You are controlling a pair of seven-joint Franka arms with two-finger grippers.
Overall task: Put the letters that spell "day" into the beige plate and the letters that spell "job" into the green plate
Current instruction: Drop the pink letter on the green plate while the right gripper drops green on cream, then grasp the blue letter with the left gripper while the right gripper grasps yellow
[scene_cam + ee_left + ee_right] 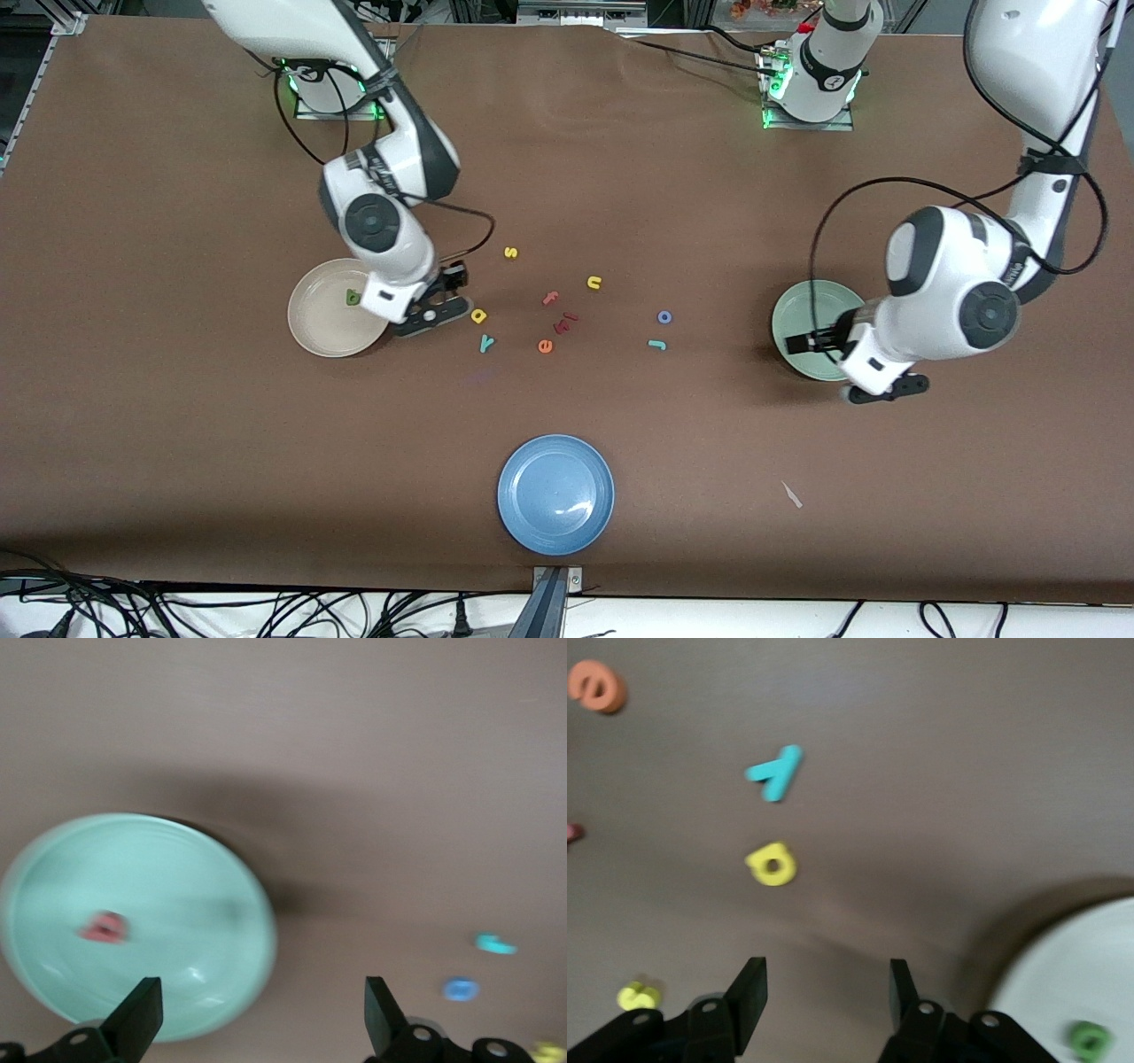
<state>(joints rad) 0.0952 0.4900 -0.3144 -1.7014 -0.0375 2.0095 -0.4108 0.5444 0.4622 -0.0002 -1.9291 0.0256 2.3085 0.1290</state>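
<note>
High front overview facing both bases; two close, downward wrist views.

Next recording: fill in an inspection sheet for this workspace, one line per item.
Surface: brown table, flat.
Job's things: green d in beige plate; red-pink b in green plate; yellow a, teal y, blue o, teal j loose on the table.
Clutter: blue plate; letters s, u, f, e; pale scrap.
Hands: left hand open, over the green plate's edge; right hand open, empty, beside the beige plate.
Cables: black ones along both arms.
Surroundings: cables under the table's edge.
</note>
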